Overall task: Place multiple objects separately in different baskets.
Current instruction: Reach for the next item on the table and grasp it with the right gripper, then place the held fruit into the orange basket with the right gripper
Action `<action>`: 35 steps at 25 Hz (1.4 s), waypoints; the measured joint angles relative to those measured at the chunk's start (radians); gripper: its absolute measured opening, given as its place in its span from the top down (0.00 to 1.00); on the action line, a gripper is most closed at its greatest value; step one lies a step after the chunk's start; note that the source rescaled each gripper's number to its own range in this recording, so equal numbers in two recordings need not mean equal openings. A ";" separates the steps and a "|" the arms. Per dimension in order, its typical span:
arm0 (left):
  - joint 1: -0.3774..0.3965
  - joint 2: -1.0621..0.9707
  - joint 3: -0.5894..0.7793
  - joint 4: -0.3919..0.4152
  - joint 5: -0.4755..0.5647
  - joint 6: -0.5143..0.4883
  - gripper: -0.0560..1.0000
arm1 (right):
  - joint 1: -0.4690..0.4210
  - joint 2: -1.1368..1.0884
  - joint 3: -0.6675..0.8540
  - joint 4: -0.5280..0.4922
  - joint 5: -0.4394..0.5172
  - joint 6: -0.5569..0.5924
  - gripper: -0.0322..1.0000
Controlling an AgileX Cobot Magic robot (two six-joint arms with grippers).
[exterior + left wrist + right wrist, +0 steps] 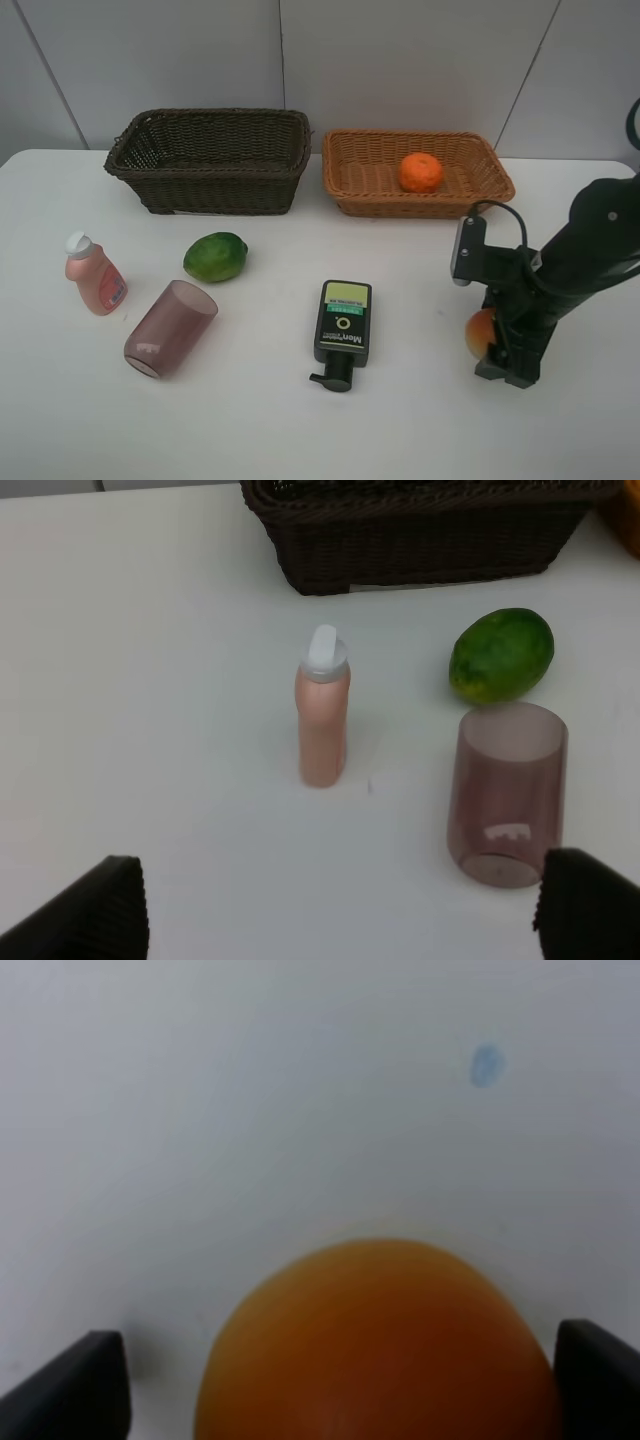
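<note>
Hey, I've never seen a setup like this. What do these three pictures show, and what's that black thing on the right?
It is a robot with two arms. One picture looks down from above; the other two come from cameras on each arm's wrist. On the table sit a dark basket, a tan basket holding an orange, a pink bottle, a green fruit, a purple cup on its side and a flat-lying pump bottle. The black thing is the right tool, straddling a peach, not yet clamped. The left tool is open and empty.

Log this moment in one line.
right gripper straddles peach on table, not gripped | left gripper open, empty | orange in tan basket
</note>
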 joint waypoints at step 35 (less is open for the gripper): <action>0.000 0.000 0.000 0.000 0.000 0.000 0.00 | 0.022 -0.003 -0.380 0.063 0.265 0.448 0.97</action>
